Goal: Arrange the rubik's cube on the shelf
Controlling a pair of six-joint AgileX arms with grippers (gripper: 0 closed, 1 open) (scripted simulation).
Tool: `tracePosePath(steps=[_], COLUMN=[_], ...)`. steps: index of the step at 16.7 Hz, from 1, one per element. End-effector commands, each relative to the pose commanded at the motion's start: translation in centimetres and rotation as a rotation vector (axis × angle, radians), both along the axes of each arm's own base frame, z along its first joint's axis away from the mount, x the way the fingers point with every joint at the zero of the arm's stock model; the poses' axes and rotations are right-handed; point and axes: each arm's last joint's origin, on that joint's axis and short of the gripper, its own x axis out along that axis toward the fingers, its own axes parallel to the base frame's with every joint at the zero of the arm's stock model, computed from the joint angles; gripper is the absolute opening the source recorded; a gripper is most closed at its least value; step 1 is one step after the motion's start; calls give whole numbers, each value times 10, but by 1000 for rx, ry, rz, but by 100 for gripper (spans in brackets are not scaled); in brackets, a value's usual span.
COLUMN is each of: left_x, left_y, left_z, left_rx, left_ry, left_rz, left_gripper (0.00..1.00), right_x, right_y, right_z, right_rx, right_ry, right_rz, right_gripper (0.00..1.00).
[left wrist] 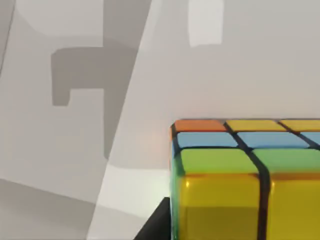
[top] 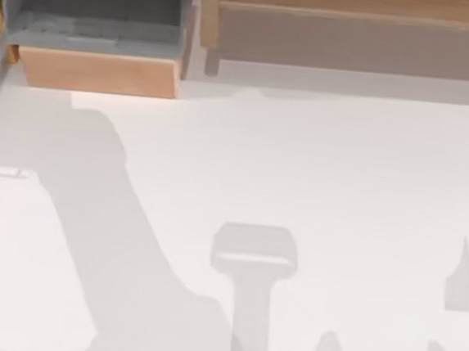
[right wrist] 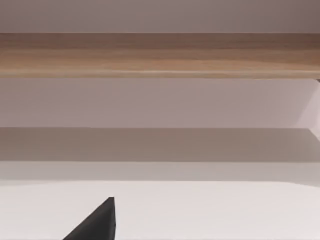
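The left end effector (left wrist: 154, 227) shows as a dark wedge at the edge of the left wrist view, right against the lower corner of the cube (left wrist: 245, 180). Whether it is apart, together or clamped on the cube cannot be told. The right end effector (right wrist: 97, 224) shows as a dark tip low in the right wrist view, over the white surface and facing the shelf. Its state cannot be told either.

The table (top: 299, 189) is white and carries grey shadows of the arms across its near half.

The shelf (top: 353, 38) runs along the far edge on the right side of the top view, a light-brown board above a tan-grey front face. In the right wrist view its wooden edge (right wrist: 160, 55) spans the whole width, with a shadowed band beneath it.

A box (top: 96, 69) with a wood frame and grey lining stands at the far left, just beside the shelf's left end.

The cube sits close under the left wrist camera, well apart from the shelf. Its near face is yellow, and above that are green, then blue, then orange and yellow tiles on dark grid lines. The pale table lies behind it. Whether it rests on the table or is lifted cannot be told.
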Motion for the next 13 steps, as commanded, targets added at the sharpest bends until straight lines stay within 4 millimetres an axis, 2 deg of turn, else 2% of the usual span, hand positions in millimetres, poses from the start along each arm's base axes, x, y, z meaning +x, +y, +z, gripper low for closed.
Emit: tracePosePath(steps=[4, 13], left_x=[0, 0], left_y=[0, 1], left_z=[0, 1], left_rx=[0, 1], left_ry=[0, -1], left_rz=[0, 0], left_gripper=[2, 0], right_x=[0, 0], right_y=[0, 0], right_z=[0, 0], right_rx=[0, 0], right_ry=[0, 0], right_rz=[0, 0], right_gripper=[100, 100])
